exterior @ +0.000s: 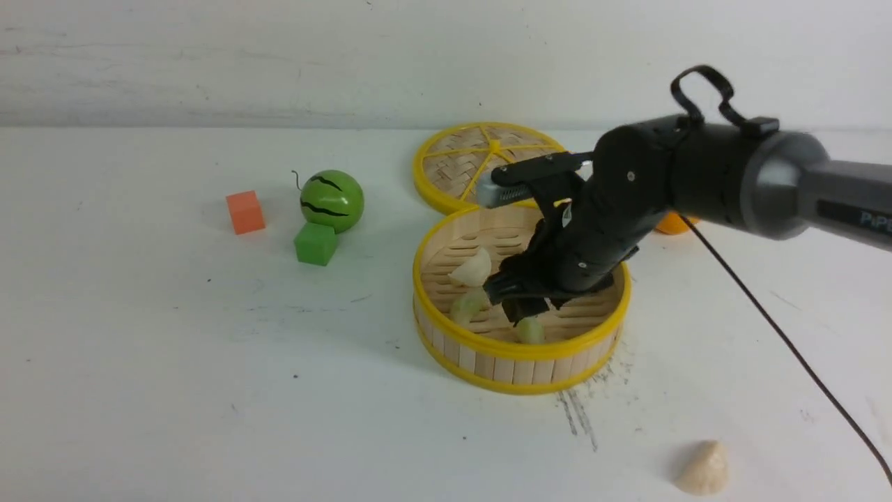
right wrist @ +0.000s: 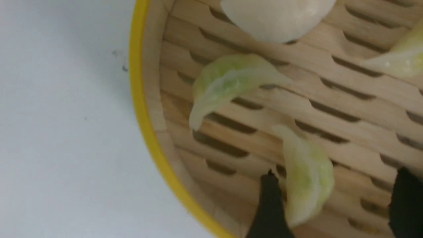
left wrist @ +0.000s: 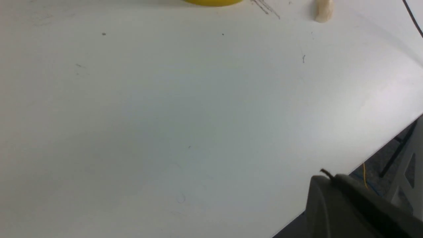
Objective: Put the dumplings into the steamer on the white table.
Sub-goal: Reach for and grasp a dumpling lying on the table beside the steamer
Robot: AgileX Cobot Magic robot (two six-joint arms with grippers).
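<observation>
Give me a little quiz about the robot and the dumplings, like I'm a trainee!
1. True or false: the right gripper is open, down inside the steamer.
2. Where is the one dumpling outside the steamer? A) on the table B) on the lid C) on the orange cube.
3. Count how many lie in the steamer in the right wrist view.
Key: 1 true. 2 A. 3 four dumplings.

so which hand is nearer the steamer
Right. The right hand is down inside the steamer; the left hand is well back from it, its camera catching only a sliver of the rim.
</observation>
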